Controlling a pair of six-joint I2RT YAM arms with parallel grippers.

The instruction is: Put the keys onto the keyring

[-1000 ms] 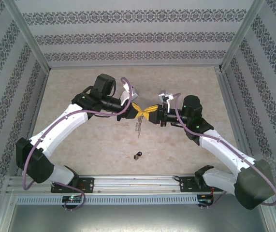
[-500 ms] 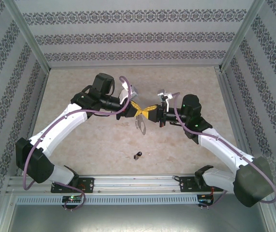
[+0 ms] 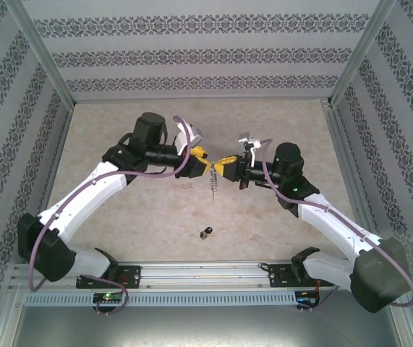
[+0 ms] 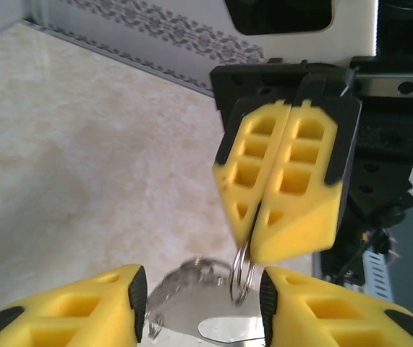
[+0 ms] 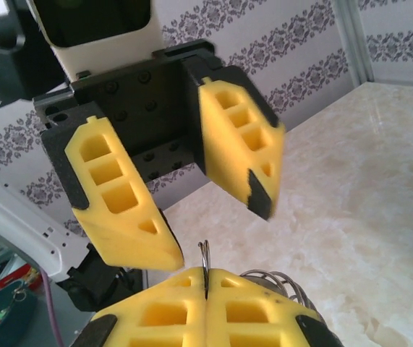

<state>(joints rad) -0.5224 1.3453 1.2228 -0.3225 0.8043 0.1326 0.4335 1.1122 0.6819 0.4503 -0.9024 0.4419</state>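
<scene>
One key (image 3: 206,232) lies on the table (image 3: 155,220); right gripper (image 4: 253,249) pinches the dangling keyring (image 3: 213,185); left gripper (image 4: 202,293) stands parted on either side of it.

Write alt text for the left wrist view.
The right pincer, shut, pinches the keyring by its thin wire loop, so it hangs above the beige table. The left pincer is open, its yellow fingers apart along the bottom edge, either side of the keyring.
</scene>
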